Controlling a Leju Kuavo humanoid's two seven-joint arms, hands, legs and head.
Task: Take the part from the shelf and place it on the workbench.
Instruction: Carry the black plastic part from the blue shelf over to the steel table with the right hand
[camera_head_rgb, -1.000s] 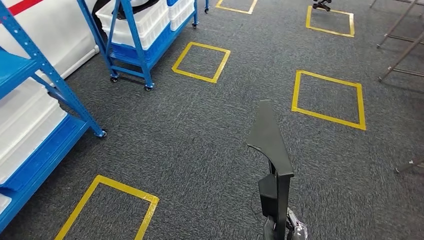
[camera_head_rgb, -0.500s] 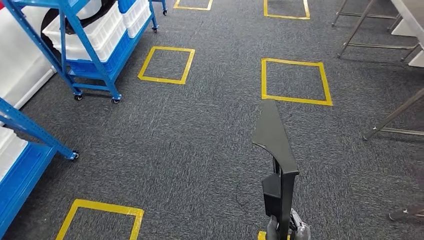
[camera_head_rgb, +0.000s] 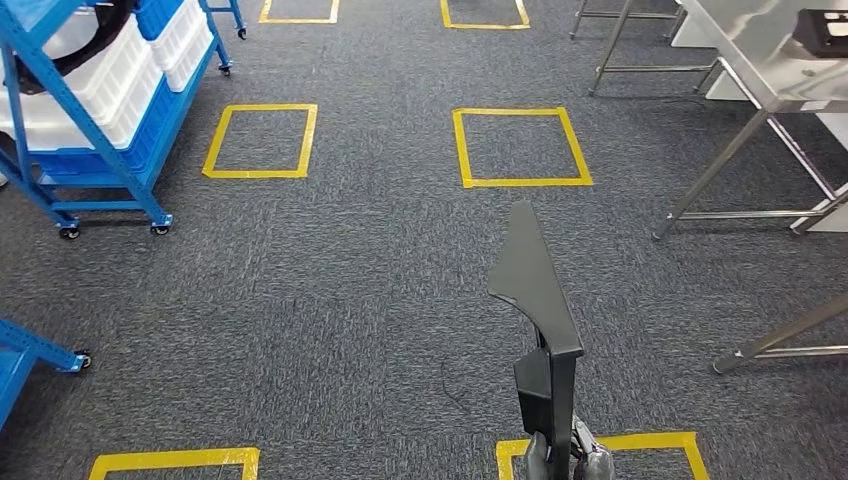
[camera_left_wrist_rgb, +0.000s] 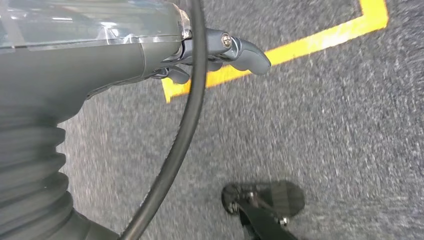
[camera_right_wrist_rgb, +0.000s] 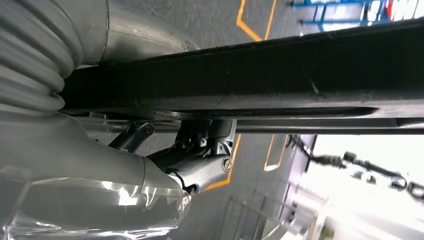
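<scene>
**partsguy:** One black part (camera_head_rgb: 535, 290) is all we're carrying right now, gripped in our right hand (camera_head_rgb: 570, 462) and standing on edge, pointed end away from us. Our guess is it's held upright and close to the body so it doesn't swing into anything while we cross the carpet (camera_head_rgb: 350, 300). The right wrist view backs that up: the dark fingers (camera_right_wrist_rgb: 200, 150) are clamped onto the long black bar of it.

**benchbot:** And the left hand (camera_left_wrist_rgb: 220, 50)? We see it hanging over the carpet by a strip of yellow tape (camera_left_wrist_rgb: 300, 47), fingers curled in with nothing in them.

**partsguy:** Yep, looks idle. The shelf (camera_head_rgb: 90, 110) with its white bins (camera_head_rgb: 100, 75) is off to our left, and the steel surface (camera_head_rgb: 760, 60) sits ahead on the right, well apart from the part. So we'd say it's mid-carry, drop-off not done yet.

**benchbot:** What's murky: the frame's bottom edge cuts off most of the right hand, most of the surface runs out of frame, and something dark lies on it that we can't identify.
</scene>
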